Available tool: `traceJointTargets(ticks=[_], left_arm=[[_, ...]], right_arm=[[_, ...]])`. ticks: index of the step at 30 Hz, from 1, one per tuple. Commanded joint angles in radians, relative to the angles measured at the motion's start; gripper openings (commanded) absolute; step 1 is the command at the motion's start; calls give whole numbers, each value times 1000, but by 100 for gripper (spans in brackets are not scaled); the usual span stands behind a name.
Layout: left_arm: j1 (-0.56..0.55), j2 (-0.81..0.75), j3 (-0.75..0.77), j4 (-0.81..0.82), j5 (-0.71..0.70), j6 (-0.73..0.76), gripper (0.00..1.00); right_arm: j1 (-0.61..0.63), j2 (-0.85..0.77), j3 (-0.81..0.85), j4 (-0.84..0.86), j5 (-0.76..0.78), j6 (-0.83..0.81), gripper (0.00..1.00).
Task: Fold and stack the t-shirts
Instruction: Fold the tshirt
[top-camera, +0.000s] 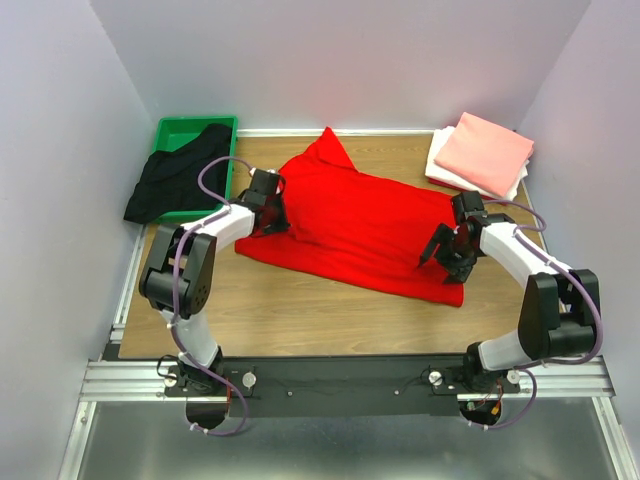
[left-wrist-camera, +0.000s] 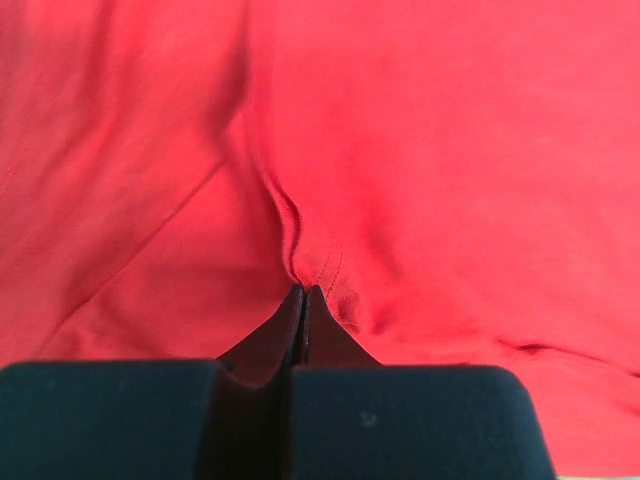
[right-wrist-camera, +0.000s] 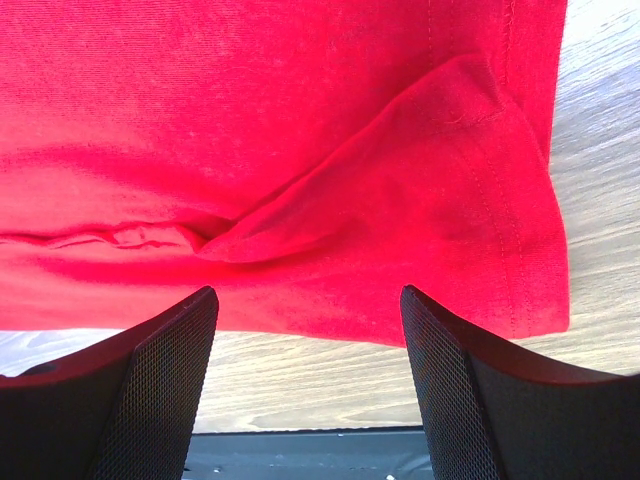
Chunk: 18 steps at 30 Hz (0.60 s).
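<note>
Well, red t-shirt (top-camera: 360, 225) pinched in left tool (left-wrist-camera: 303, 292), beneath right tool (right-wrist-camera: 308, 300)

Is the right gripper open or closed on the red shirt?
Open: the right gripper shows both black fingers apart over the bright red cloth t-shirt, gripping nothing.

Open along the near edge of the tabletop (top-camera: 300, 310), in front of the red shirt (top-camera: 360, 225). Blocked far left by a green bin (top-camera: 195, 122) spilling a black shirt (top-camera: 165, 185), far right by a folded stack (top-camera: 485, 155).
</note>
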Motion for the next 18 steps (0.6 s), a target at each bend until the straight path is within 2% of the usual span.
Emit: traceJointTargets(ticks=[1, 18], left_arm=[[-25, 16, 77, 22, 26, 0, 0], [-95, 203, 347, 29, 137, 6, 0]], right_arm=[[-3, -17, 21, -23, -7, 6, 80], [-3, -12, 24, -23, 17, 14, 80]])
